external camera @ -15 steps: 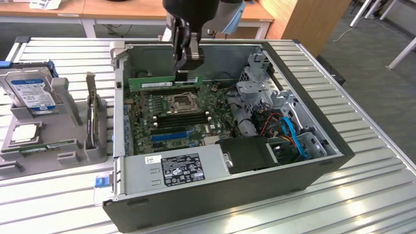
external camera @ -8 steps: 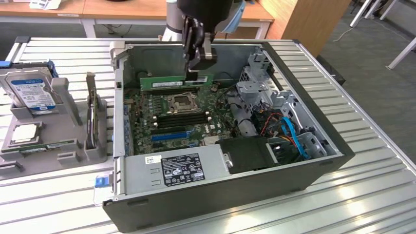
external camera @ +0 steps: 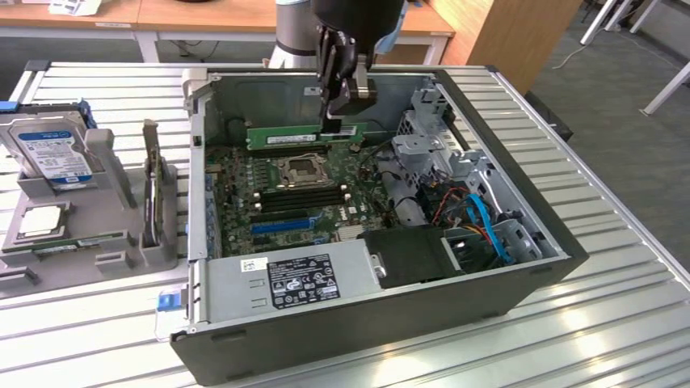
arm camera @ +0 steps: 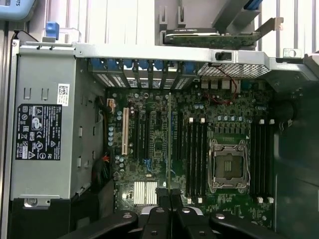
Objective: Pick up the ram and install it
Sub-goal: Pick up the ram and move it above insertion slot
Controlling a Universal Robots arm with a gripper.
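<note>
The gripper (external camera: 342,123) clamps the ram (external camera: 286,138) by its upper edge toward three o'clock, a seemingly light, stiff, fragile stick.

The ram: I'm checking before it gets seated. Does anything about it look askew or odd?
The ram hangs roughly level over the motherboard, but the shut end effector grips it near its end on the exterior view's right, not mid-length. No damage visible.
</note>
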